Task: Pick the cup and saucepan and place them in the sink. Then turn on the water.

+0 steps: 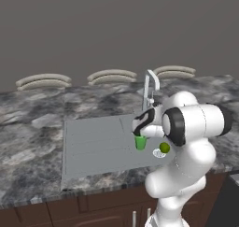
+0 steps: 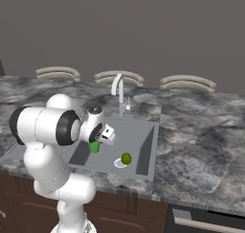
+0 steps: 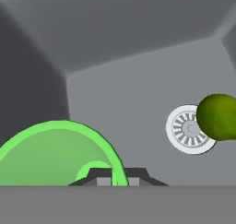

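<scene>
Cup point(image 1: 140, 142) pinched on its rim, hanging over the sink point(image 1: 93, 146) basin.
Gripper point(image 1: 138, 134) jaws were pressed onto the rim; drain point(image 3: 190, 129) and a yellow-green ball point(image 3: 218, 116) sat beside it near the basin's front edge. Step looked like cup placement; next: lower, release, then fetch the saucepan.

Yellow-green ball point(image 3: 217, 116) seemingly overlaps the drain point(image 3: 188, 129); basin floor point(image 3: 133, 98) beyond free.

Dark marbled stone counter point(image 1: 32, 142) over brown wooden cabinets point(image 1: 70, 214). Set into it, a grey sink point(image 1: 93, 146) with flat drainboard and slim silver faucet point(image 1: 150, 83) behind. In the basin, a small yellow-green ball point(image 2: 126, 158) just beside the round drain point(image 3: 186, 130).
</scene>
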